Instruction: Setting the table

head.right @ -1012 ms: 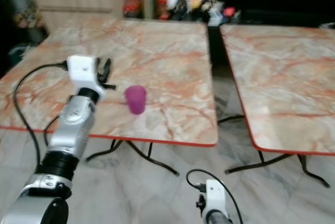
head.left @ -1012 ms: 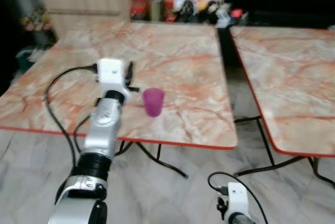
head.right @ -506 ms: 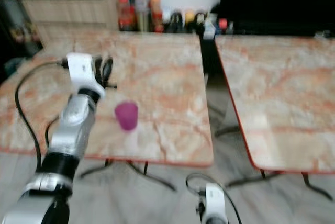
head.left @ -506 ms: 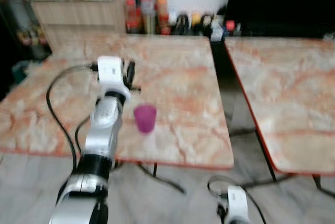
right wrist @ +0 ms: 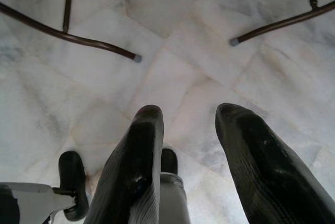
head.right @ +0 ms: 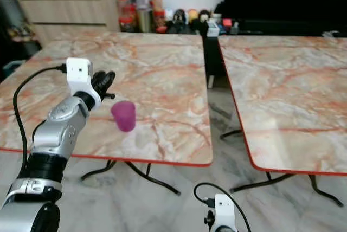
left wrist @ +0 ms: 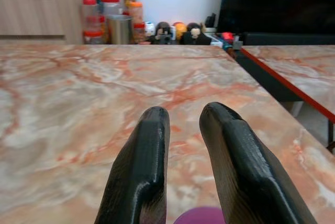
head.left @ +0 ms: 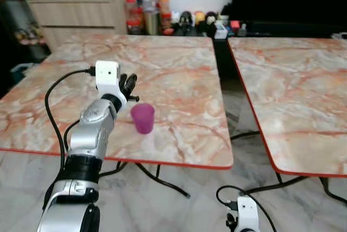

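Note:
A purple cup [head.left: 143, 118] stands upright on the near part of a marble table [head.left: 179, 64] with a red edge. My left gripper [head.left: 129, 83] hovers over the table just behind and left of the cup, apart from it. In the left wrist view its fingers [left wrist: 149, 145] stand open by a narrow gap with nothing between them, and the cup's rim [left wrist: 201, 216] peeks in below them. My right gripper [right wrist: 183, 114] hangs low over the floor, open and empty.
A second marble table [head.left: 293, 91] stands to the right across a narrow gap. Jars and bottles [head.left: 146, 15] and a wooden cabinet [head.left: 81, 12] line the far wall. Dark metal table legs [right wrist: 99, 43] run over the pale tiled floor.
The head camera has shifted and the picture is sharper now. The cup stays in place, and my left gripper stays beside it, empty.

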Available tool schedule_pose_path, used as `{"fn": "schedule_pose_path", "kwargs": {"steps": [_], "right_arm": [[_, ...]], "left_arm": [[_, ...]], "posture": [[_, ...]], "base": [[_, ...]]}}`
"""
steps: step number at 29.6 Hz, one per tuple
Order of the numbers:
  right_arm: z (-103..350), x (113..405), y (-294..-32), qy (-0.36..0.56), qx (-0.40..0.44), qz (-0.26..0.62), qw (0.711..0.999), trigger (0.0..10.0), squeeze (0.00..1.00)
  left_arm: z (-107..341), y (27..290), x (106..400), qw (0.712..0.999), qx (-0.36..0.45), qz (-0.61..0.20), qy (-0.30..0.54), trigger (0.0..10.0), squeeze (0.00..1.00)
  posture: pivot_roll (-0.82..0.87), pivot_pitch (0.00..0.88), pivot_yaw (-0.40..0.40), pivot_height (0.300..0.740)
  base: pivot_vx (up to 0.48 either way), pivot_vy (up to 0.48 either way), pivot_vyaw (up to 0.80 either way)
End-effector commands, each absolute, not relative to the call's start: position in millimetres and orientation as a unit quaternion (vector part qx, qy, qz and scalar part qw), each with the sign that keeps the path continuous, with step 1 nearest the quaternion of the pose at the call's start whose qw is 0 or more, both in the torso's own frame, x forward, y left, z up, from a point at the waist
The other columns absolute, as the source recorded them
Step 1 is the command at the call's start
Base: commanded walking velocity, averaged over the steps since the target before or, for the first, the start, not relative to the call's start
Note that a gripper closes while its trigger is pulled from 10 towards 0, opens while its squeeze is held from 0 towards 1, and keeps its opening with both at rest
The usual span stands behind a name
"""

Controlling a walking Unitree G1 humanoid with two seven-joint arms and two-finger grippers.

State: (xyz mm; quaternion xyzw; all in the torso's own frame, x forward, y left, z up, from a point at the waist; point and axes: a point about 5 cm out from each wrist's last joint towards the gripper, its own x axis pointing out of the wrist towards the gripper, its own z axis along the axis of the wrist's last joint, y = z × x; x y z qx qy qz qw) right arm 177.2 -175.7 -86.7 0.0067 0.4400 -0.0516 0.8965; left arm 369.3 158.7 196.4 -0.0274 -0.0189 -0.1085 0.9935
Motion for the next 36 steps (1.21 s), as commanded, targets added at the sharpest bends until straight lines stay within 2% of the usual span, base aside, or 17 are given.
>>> {"fn": "schedule_pose_path", "kwargs": {"steps": [1, 2, 4, 9, 10, 22, 36], "right_arm": [[-85.9, 178.6, -177.2, 0.438, 0.004, -0.055, 0.897, 10.0, 0.00], [-85.9, 178.6, -176.9, 0.438, 0.003, -0.055, 0.897, 10.0, 0.00], [-85.9, 178.6, -176.8, 0.438, 0.004, -0.057, 0.897, 10.0, 0.00], [-86.3, 177.6, -177.5, 0.439, 0.004, -0.059, 0.897, 10.0, 0.00], [-86.5, 177.0, -177.7, 0.439, 0.004, -0.059, 0.896, 10.0, 0.00], [-86.8, 176.9, -176.4, 0.441, 0.002, -0.055, 0.896, 10.0, 0.00], [-87.6, 174.7, -177.3, 0.443, 0.000, -0.055, 0.895, 10.0, 0.00]], "left_arm": [[204.6, 153.9, 371.8, 0.993, -0.012, -0.120, -0.017, 10.0, 0.79], [200.2, 153.0, 373.0, 0.992, -0.005, -0.124, 0.000, 10.0, 1.00], [189.3, 150.9, 375.6, 0.990, -0.008, -0.132, 0.043, 10.0, 1.00], [177.4, 146.8, 376.8, 0.984, 0.014, -0.155, 0.086, 10.0, 1.00], [176.3, 146.5, 377.7, 0.984, 0.023, -0.152, 0.089, 10.0, 0.00], [171.6, 133.9, 389.2, 0.982, 0.043, -0.146, 0.108, 10.0, 0.00], [169.5, 145.7, 394.9, 0.981, 0.060, -0.137, 0.125, 10.0, 0.00]], "posture": [[0.09, 0.000, 0.001, 0.740], [0.08, 0.000, 0.004, 0.740], [0.08, 0.000, 0.011, 0.740], [0.08, 0.000, 0.011, 0.740], [0.08, 0.000, 0.012, 0.740], [0.07, 0.000, 0.014, 0.740], [0.07, 0.000, 0.015, 0.740]], "base": [[0.000, 0.000, 0.00], [0.000, 0.000, 0.00], [0.000, 0.000, 0.00], [0.000, 0.000, 0.00], [0.000, 0.000, 0.00], [0.000, 0.000, 0.00], [0.000, 0.000, 0.00]]}}
